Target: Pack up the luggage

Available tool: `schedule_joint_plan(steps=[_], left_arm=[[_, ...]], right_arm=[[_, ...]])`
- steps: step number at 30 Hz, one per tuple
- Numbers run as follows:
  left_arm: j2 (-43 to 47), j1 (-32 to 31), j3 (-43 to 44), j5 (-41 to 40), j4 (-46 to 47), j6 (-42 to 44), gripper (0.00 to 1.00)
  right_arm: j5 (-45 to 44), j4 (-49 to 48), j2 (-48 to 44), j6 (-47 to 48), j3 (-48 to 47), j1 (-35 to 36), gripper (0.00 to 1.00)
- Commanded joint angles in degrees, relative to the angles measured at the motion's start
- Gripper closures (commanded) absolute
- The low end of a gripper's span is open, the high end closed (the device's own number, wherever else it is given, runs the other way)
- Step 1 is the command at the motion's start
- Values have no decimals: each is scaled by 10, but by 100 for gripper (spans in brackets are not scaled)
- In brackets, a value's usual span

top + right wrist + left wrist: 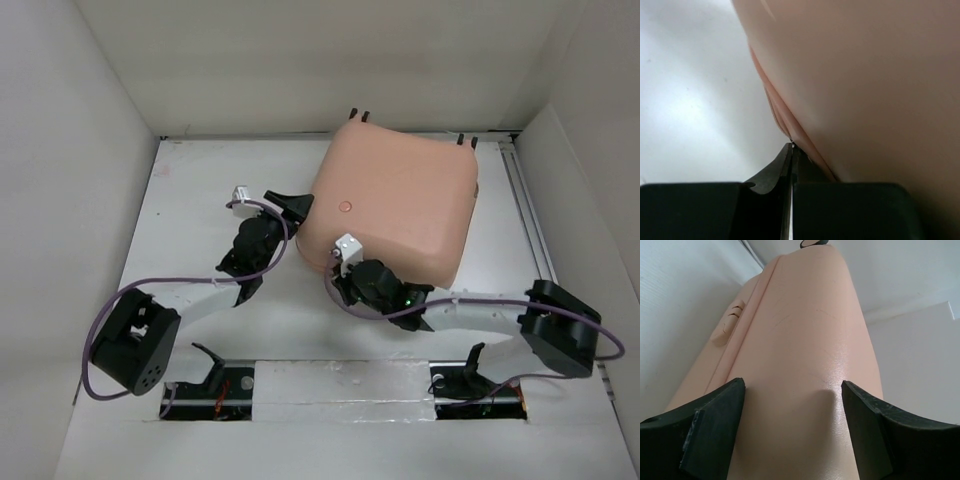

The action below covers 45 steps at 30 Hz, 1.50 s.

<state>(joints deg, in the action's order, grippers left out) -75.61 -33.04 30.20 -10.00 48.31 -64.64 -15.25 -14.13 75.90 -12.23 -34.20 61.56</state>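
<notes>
- Top view: the luggage (pixel 395 200) lies flat and closed on the white worktop (pixel 200 190), toward 1 o'clock from the worktop's centre.
- Its pale peach shell faces up. A small round logo (pixel 345 206) sits near its 9 o'clock edge, and dark wheels (pixel 358 115) project from its 12 o'clock edge.
- The left tool (pixel 290 205) is at the luggage's 9 o'clock edge, its black tips at the shell.
- The right tool (pixel 338 262) is at the luggage's 7 o'clock corner. Its tips are largely hidden under the wrist in this view.
- Left wrist view: the left tool (pixel 793 390) stands wide open, with its black fingers (pixel 715 435) at 7 and 5 o'clock of the frame.
- The luggage (pixel 805 340) fills the gap between them. Neither pad is seen clamped on the shell, so this tool holds nothing.
- Right wrist view: the right tool (pixel 791 150) is closed, its fingers (pixel 840 210) pressed together with only a hairline slit between them.
- Its tip touches the seam line of the luggage (pixel 865 75), which occupies the frame from 12 to 5 o'clock. Whether anything is pinched at the tip cannot be told.
- Bare worktop (pixel 690 100) shows at 9 o'clock.
</notes>
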Motion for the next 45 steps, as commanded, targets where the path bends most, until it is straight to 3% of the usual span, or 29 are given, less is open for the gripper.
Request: schedule_joint_plan(steps=[1, 5, 10, 14, 16, 22, 26, 32, 38, 40, 42, 45], left_arm=[[32, -73, 25, 246, -57, -37, 26], [89, -32, 25, 234, -110, 7, 21], [134, 31, 73, 157, -193, 78, 7], [43, 49, 160, 96, -218, 143, 3], [-53, 54, 265, 71, -255, 172, 1], [-323, 86, 594, 177, -387, 230, 1], [-445, 106, 705, 258, -405, 208, 1], [-501, 126, 712, 299, -302, 155, 1], [-565, 120, 725, 399, -183, 60, 1], [-570, 120, 697, 399, -137, 44, 7], [-570, 120, 675, 399, -73, 21, 19], [-570, 120, 660, 399, -2, -34, 55]], right_arm=[[156, -192, 92, 0, -88, 23, 100], [167, -264, 52, -12, -6, 23, 100], [226, -178, -120, -28, 113, 23, 100], [238, -29, -258, -28, 142, 23, 100], [257, 34, -321, -28, 142, 23, 100], [256, 131, -424, -50, 158, 29, 100], [244, 144, -436, -57, 164, 29, 100], [239, 144, -390, -68, 158, 29, 100], [227, 118, -357, -79, 158, 29, 100], [218, 118, -357, -79, 158, 29, 100], [196, 111, -357, -84, 164, 29, 100], [178, 111, -357, -95, 169, 29, 100]])
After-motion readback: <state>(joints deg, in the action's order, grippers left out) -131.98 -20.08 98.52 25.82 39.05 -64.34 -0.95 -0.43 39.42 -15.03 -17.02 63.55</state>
